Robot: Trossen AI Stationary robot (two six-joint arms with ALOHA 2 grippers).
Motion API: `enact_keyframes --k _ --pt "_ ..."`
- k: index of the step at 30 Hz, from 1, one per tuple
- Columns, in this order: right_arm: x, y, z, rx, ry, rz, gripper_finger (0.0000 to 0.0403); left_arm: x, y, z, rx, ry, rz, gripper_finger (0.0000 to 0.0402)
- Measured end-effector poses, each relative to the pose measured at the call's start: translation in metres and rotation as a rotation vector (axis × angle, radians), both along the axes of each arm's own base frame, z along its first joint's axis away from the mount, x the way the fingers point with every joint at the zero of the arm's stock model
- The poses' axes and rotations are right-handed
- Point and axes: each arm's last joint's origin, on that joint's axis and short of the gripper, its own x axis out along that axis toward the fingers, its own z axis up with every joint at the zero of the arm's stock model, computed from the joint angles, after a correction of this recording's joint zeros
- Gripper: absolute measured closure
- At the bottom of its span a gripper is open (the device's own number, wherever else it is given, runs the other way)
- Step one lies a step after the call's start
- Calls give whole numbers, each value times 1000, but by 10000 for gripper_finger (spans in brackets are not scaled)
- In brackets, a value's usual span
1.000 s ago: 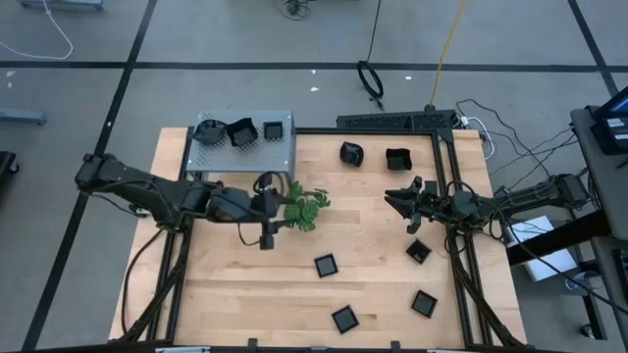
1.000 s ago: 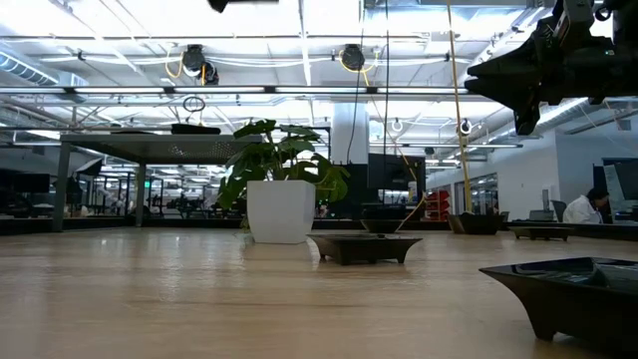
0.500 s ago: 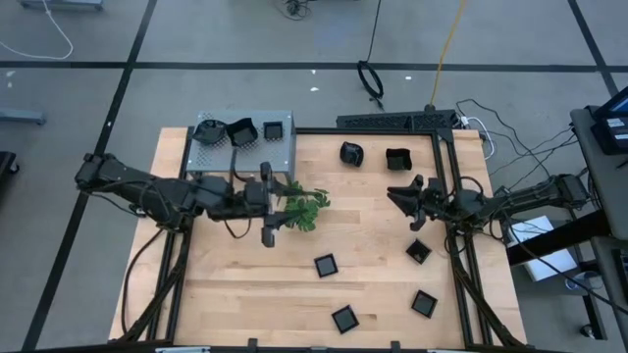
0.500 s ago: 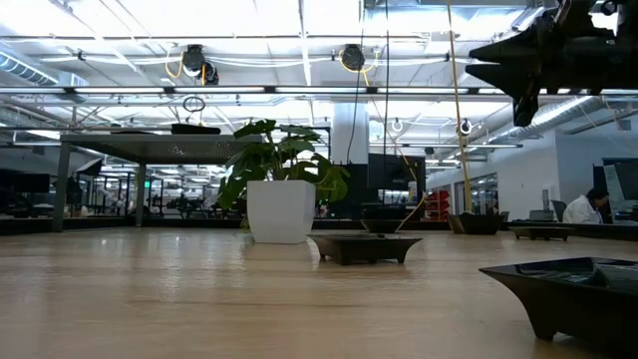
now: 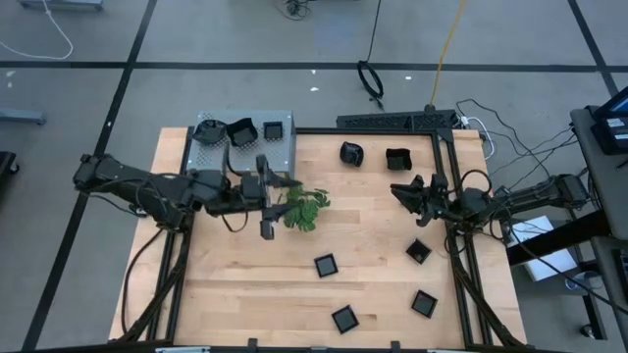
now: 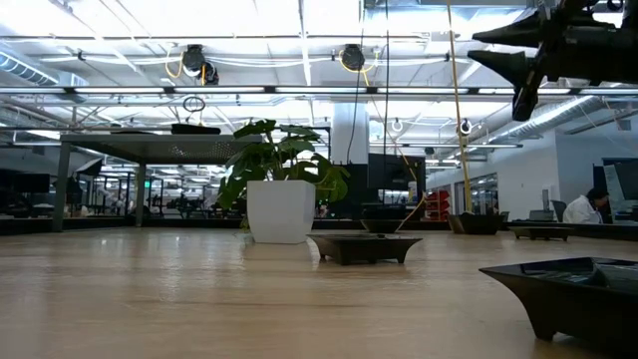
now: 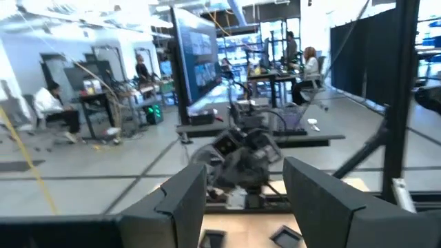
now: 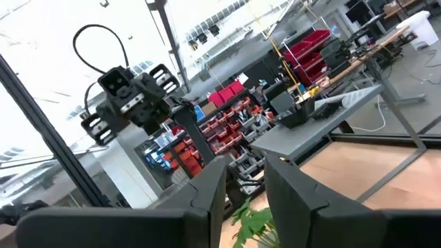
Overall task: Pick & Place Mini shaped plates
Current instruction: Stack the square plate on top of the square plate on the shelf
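My left tool (image 5: pixel 261 163), spread and empty, has swung back toward the grey box (image 5: pixel 243 143); right tool (image 5: pixel 400 188), slightly parted, holds nothing, plates (image 5: pixel 325 265) still waiting.

**An open-plan robotics lab**

You are working in a large industrial hall: a grey concrete floor (image 5: pixel 245 39) marked with dark lines, exposed ceiling beams (image 6: pixel 299 92) with strip lights, red parts bins (image 8: pixel 220 117) on shelving, people seated at workstations (image 7: pixel 55 107), and a big display screen (image 7: pixel 200 52) on a stand.
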Motion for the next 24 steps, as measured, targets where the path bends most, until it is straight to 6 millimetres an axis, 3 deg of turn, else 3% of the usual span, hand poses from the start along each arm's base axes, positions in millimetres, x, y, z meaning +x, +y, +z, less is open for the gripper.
enact_keyframes --k 5,13,24 --pt "0 -1 0 14 -4 -39 314 2 4 -1 -7 -3 14 204" --pt "-1 -5 17 -17 -58 -108 311 2 2 0 -191 -38 -12 204" --pt "16 -6 46 -260 466 -126 271 0 -8 1 -363 -55 -69 204"
